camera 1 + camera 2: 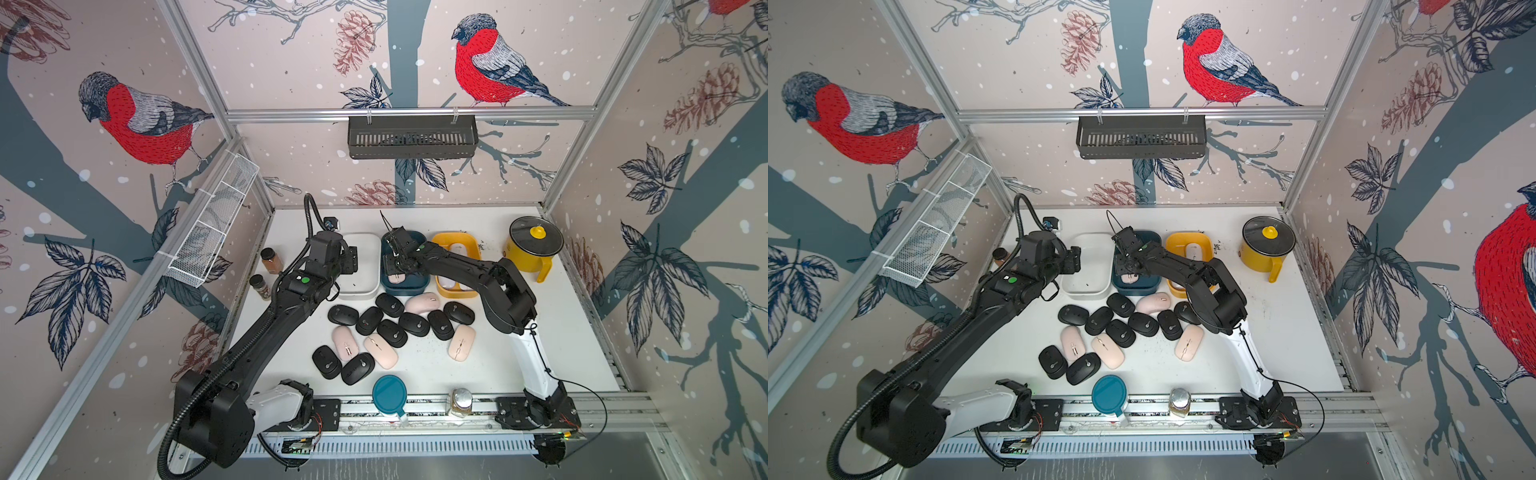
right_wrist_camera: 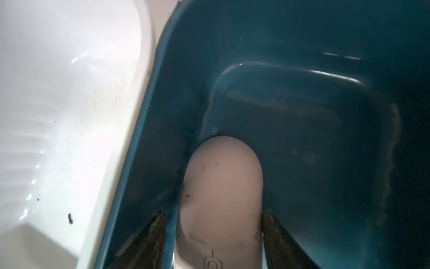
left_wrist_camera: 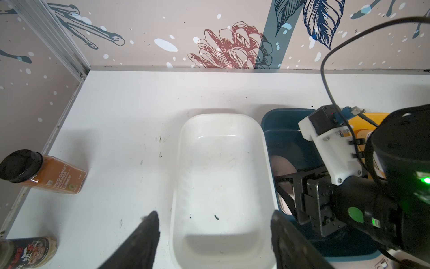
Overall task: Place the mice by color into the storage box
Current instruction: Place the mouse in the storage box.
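Landmark: teal box (image 1: 409, 291) at the far side of the table (image 1: 561, 332). Left arm (image 1: 266, 324) reaches in beside it. Left claw (image 3: 214, 214) hovers over the near end of the white box (image 3: 221, 163), jaws wide apart with nothing between them. Right arm (image 1: 505, 291) crosses the yellow box (image 1: 452, 235) and ends inside the teal box. Right claw (image 2: 214, 213) sits low there, fingers (image 2: 153, 233) either side of a pink mouse (image 2: 221, 186) at the box's near end. A strip of teal shows between one finger and the mouse, so parted, not clamped. Yellow pot (image 1: 534, 249) stands past the yellow box, well apart from the teal box. White box sits against the teal box on the left arm's side, yellow box on the right arm's side, with pale mice (image 1: 457, 249) in it. Just on the bases' side of the teal box is a loose pile of nine black mice (image 1: 392, 332) and four pink mice (image 1: 380, 351), several touching. Two spice jars (image 1: 272, 260) stand to the left of the white box.
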`<action>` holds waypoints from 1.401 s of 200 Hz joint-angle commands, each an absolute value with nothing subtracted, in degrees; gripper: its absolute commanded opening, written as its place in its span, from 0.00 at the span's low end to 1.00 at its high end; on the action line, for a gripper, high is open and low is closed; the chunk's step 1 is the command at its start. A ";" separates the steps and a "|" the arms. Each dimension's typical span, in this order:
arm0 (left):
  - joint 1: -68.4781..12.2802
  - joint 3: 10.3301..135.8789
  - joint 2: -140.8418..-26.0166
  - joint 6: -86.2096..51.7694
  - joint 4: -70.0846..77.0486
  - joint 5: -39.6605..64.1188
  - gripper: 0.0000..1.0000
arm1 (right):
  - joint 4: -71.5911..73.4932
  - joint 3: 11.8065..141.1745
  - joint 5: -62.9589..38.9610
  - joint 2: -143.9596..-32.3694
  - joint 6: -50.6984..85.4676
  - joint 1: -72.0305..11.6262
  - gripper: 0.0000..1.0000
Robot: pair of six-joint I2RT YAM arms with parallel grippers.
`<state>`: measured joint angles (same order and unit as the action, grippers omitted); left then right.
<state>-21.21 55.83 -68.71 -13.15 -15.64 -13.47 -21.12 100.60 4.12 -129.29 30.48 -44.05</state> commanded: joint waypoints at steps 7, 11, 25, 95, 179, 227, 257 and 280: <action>-21.18 55.72 -68.77 -12.79 -14.70 -13.04 0.74 | -20.13 100.98 3.08 -129.51 31.82 -43.81 0.67; -21.18 55.72 -68.78 -12.77 -14.68 -13.02 0.74 | -20.12 100.99 3.08 -129.42 31.75 -43.85 0.67; -21.18 55.72 -68.71 -12.82 -14.75 -13.17 0.74 | -20.12 101.07 3.16 -128.94 31.69 -43.77 0.67; -21.18 55.59 -68.47 -12.67 -14.74 -14.23 0.74 | -19.04 99.41 4.47 -122.39 29.94 -44.81 0.68; -21.18 55.02 -68.45 -11.52 -13.93 -13.28 0.74 | -16.94 80.95 12.90 -100.92 32.99 -46.46 0.68; -21.18 54.67 -68.41 -11.16 -13.69 -11.18 0.74 | -23.54 63.69 20.42 -85.04 42.63 -49.57 0.69; -21.18 54.41 -68.47 -11.43 -13.51 -9.92 0.74 | -29.58 55.67 22.11 -76.94 50.35 -51.59 0.71; -21.24 54.40 -69.15 -11.43 -13.67 -8.70 0.74 | -33.55 50.89 21.93 -72.60 55.25 -52.61 0.71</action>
<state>-21.21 54.54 -68.69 -11.64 -15.18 -10.50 -27.29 54.37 19.70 -75.81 47.03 -51.75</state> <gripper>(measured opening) 0.743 0.711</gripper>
